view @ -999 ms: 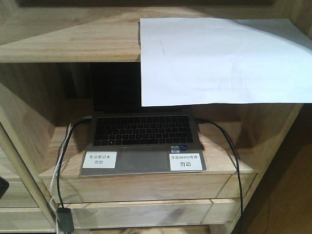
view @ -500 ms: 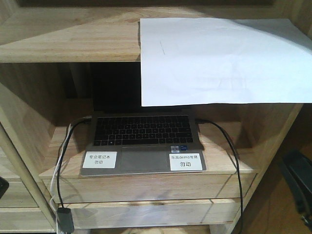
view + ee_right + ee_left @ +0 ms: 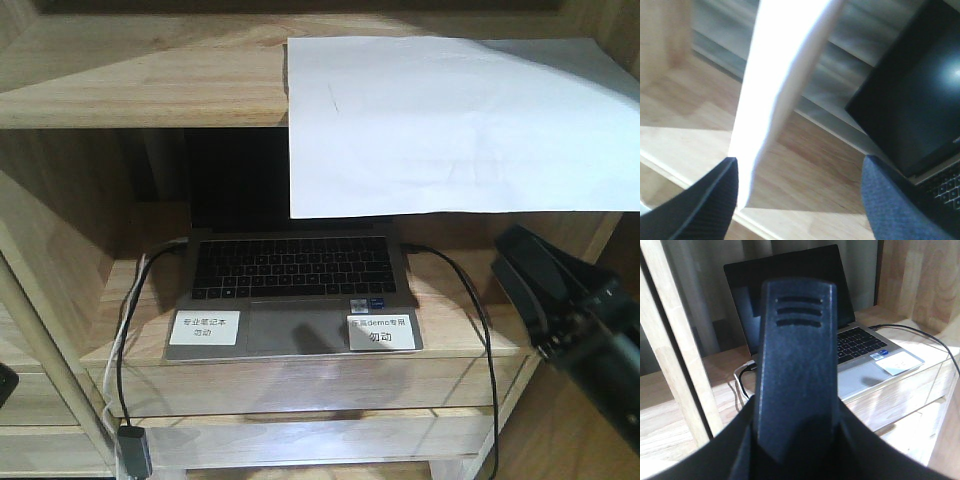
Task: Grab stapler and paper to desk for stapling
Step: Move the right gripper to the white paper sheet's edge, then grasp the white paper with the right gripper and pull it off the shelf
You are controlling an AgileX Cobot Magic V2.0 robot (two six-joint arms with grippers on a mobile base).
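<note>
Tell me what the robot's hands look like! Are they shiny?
Not shiny. The left gripper is matte black plastic: a broad flat finger with rounded corners and three short slots near its tip. The right gripper is black too, and its fingers have a fine grainy surface.

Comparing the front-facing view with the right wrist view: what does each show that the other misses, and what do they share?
Front-facing only: the whole paper draped over the upper shelf edge, two white labels on the laptop palm rest, cables, and the right gripper from outside. Right wrist only: its fingers spread apart, the paper's hanging edge near one. Shared: the paper and the laptop's dark screen and keyboard.
</note>
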